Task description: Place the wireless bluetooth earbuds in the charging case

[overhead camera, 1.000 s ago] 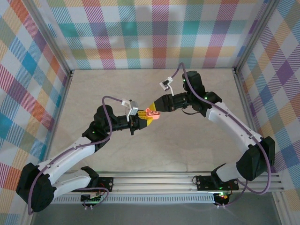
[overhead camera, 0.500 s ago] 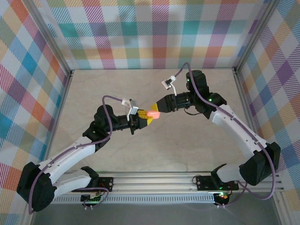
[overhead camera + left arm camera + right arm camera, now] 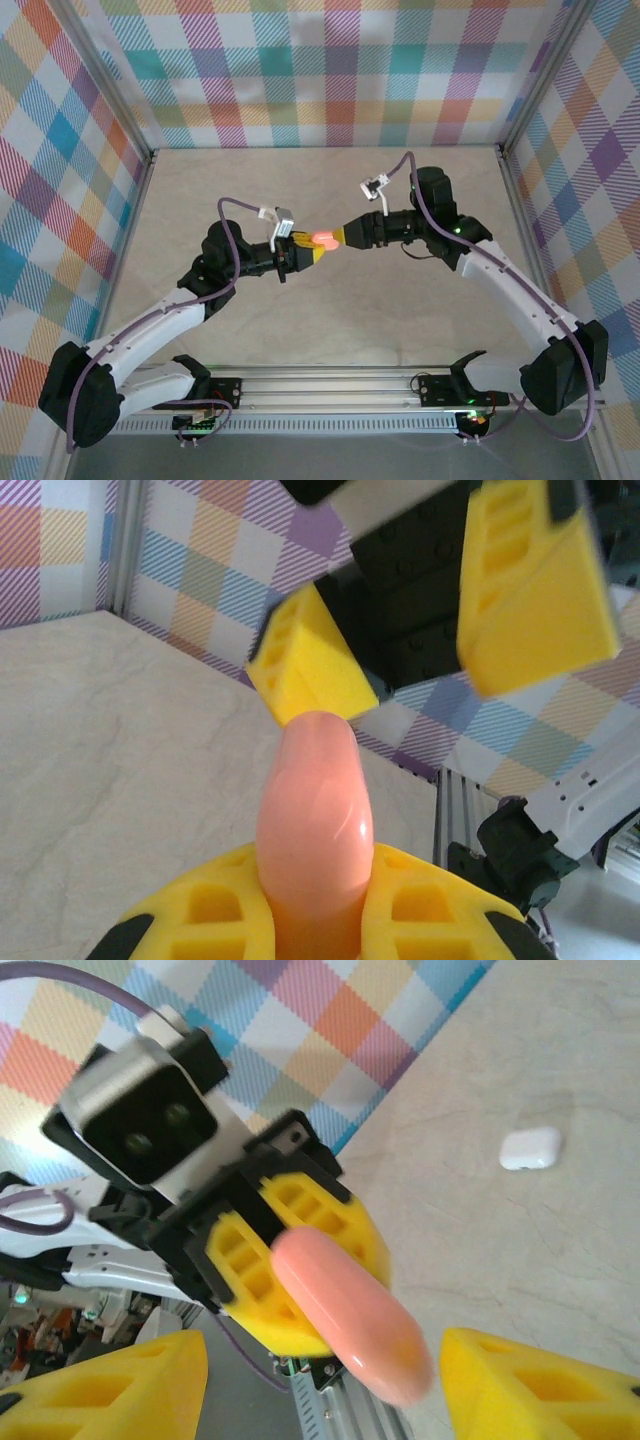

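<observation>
Charging case: pinkish-orange, pebble-shaped, held in the air over the middle of the table, well clear of the surface. It looks closed, with a smooth shell and no gap visible in either wrist view. With the lid down, I cannot tell whether any earbuds are inside.

Left gripper: yellow pads pinched on one end of the case, so most of its length sticks out free toward the other arm. Probable reason: this presents the free end so the second gripper can work on it.

Right gripper: fingers spread wide and holding nothing, facing the left gripper tip to tip. In the left wrist view one pad sits right at the case's free end, the other well off to the side. Contact cannot be told.

White case: a small rounded white shell lying flat on the table, apart from both arms. Read as a second case.

Judgement: this is a two-handed step, with the left gripper as the fixture. The next move likely calls for a careful close, since the smooth shell could slip or twist in the pinch.
</observation>
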`<state>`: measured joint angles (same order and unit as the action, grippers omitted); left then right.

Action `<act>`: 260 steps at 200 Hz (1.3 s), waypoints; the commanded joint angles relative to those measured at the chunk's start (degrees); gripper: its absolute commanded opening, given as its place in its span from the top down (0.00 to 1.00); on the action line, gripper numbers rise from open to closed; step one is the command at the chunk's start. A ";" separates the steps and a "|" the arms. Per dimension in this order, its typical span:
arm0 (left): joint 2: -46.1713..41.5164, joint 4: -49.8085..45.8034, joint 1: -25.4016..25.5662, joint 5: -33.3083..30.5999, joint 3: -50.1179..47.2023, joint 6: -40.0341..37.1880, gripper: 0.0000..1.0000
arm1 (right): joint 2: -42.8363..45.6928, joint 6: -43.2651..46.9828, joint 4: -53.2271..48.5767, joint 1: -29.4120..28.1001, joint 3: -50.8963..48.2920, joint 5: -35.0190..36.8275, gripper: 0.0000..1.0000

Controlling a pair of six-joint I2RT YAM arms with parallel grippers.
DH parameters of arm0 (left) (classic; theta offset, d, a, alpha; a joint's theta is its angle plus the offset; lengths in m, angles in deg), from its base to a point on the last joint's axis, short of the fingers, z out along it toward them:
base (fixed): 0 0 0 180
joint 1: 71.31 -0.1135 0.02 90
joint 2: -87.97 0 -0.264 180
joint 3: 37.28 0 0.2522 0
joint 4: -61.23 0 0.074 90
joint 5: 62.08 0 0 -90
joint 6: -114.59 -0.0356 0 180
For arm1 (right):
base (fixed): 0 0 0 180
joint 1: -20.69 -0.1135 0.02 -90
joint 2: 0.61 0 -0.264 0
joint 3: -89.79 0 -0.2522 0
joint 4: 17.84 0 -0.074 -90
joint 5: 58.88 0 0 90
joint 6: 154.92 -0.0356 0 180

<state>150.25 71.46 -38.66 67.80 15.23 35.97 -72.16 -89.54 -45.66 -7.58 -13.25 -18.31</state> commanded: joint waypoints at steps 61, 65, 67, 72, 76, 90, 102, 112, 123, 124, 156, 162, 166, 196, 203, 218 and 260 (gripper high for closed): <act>4.13 6.21 -1.35 7.79 7.52 14.21 1.00 | 0.02 -7.77 15.60 -0.02 -4.78 -2.07 0.47; 4.35 6.60 -1.35 8.11 7.64 14.68 1.00 | -0.19 -7.80 15.72 -0.02 -4.68 -2.15 0.49; 4.45 6.75 -1.35 8.18 7.66 14.87 1.00 | -0.24 -7.87 15.80 -0.03 -4.56 -2.16 0.50; 4.66 6.93 -1.35 8.45 7.88 15.25 1.00 | -0.49 -8.05 16.19 -0.03 -4.50 -2.31 0.52; 4.73 6.95 -1.35 8.65 8.00 15.42 1.00 | -0.67 -8.19 16.52 0.02 -4.41 -2.46 0.54; 5.17 6.70 -1.35 8.96 8.36 15.88 1.00 | -1.14 -9.39 18.48 -0.03 -4.47 -3.28 0.64; 5.30 6.48 -1.35 9.23 8.46 16.13 1.00 | -1.31 -10.12 19.78 -0.03 -4.65 -3.66 0.72; 5.54 5.57 -1.36 9.21 8.67 15.84 1.00 | -1.48 -10.35 20.26 -0.02 -4.60 -3.81 0.77; 5.64 4.09 -1.35 8.93 8.88 14.95 1.00 | -1.72 -10.37 20.39 -0.02 -4.75 -3.78 0.82; 5.65 3.94 -1.35 8.87 8.89 14.84 1.00 | -1.73 -10.32 20.35 -0.03 -4.75 -3.80 0.82; 5.21 -4.28 -1.44 3.67 9.60 10.03 0.80 | -2.62 -10.61 19.20 0.06 -5.37 -1.08 0.89; 4.84 -7.66 -1.44 0.76 9.93 8.26 0.71 | -2.91 -10.62 18.55 0.08 -5.32 -0.12 0.90; 4.51 -9.25 -1.44 -0.72 9.87 7.30 0.64 | -3.16 -10.62 18.11 0.06 -5.28 0.48 0.91; 1.62 -17.35 -1.66 -10.36 9.24 1.32 0.20 | -5.78 -10.67 14.78 0.06 -4.56 4.02 0.92; 1.00 -19.68 -1.71 -12.94 9.25 0.05 0.04 | -6.69 -10.53 13.76 0.07 -4.34 5.16 0.92; -0.46 -25.10 -1.88 -20.03 9.12 -2.25 0.00 | -9.58 -9.83 10.16 0.15 -2.79 7.27 0.92; -4.81 -31.93 -2.90 -34.89 4.97 -6.19 0.00 | -23.41 -7.40 1.66 0.09 3.36 10.43 0.92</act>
<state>148.28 46.00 -40.59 44.34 22.90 33.89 -89.12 -98.74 -38.30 -7.39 -13.51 -10.20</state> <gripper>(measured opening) 0.999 0.220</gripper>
